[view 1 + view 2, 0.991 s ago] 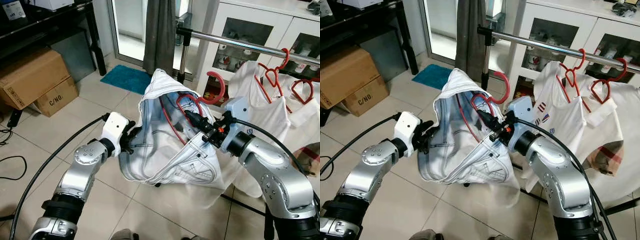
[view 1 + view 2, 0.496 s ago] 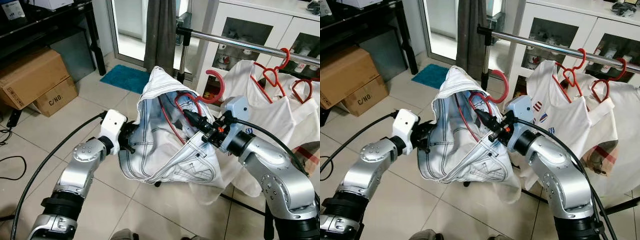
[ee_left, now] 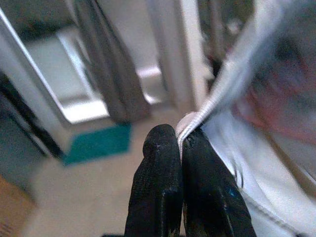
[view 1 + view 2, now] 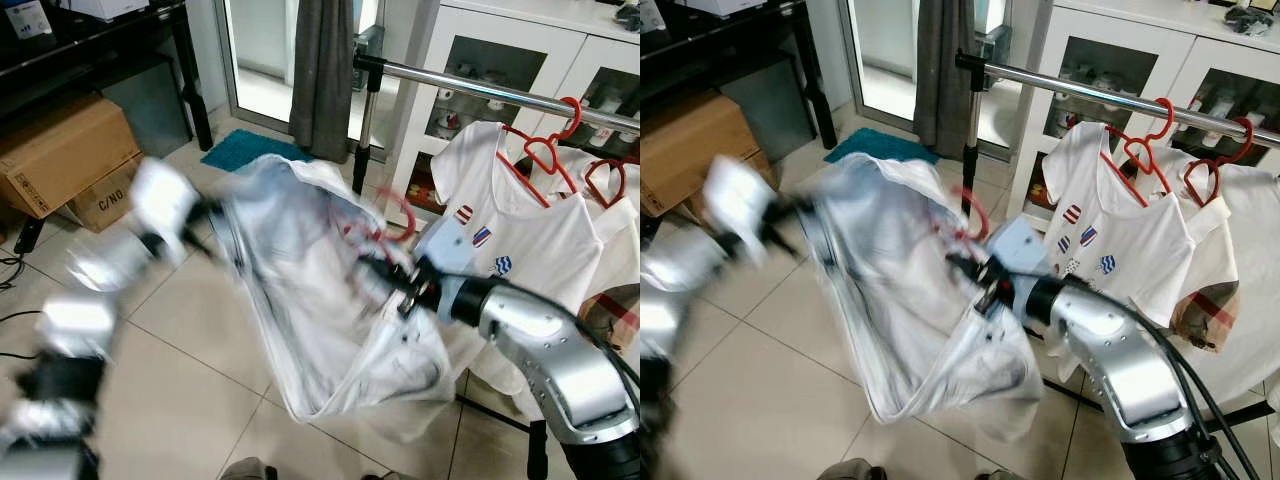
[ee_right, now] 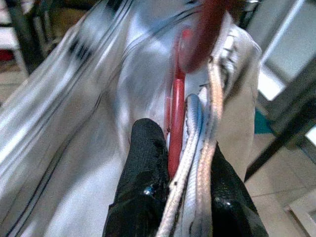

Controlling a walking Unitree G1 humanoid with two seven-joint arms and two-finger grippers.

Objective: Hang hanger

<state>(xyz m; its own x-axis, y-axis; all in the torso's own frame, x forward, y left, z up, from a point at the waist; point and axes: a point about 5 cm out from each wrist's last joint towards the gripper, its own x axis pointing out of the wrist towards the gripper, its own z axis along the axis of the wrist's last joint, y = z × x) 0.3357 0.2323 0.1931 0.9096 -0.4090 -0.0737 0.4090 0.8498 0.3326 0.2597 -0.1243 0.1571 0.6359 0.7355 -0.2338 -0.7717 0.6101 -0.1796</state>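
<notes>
Left gripper (image 3: 180, 148) fingers pinching white garment (image 4: 320, 300) hem, right gripper (image 5: 173, 163) fingers clamping red hanger (image 5: 176, 118) w/ waistband, garment stretching over open floor (image 4: 180, 360), rail (image 4: 480, 88) just behind.

Garment (image 4: 330, 320): white, dark seam lines. Hanger (image 5: 177, 113): red. Hung T-shirt (image 4: 1110, 250): white, small red-and-blue motifs. Rail (image 4: 500, 92): chrome. Mat (image 4: 240, 150): teal. Curtain (image 4: 322, 70): grey. Boxes (image 4: 60, 160): brown cardboard.

The cardboard box (image 4: 100, 195) reads "C/NO."; nothing else is legible.
</notes>
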